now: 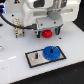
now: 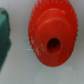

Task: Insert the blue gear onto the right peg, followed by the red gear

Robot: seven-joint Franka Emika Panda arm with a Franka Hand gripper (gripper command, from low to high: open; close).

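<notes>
Hand (image 1: 46,31) over red gear (image 1: 47,34); grip state unclear. No readable writing.

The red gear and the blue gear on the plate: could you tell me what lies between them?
In the exterior view, only bare white table separates the red gear from the blue gear and the plate's black frame.

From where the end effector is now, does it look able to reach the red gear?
Probably yes. The end effector hangs right above the red gear, and the wrist view shows the gear close below with nothing over it. The blue gear sits apart on the plate.
</notes>
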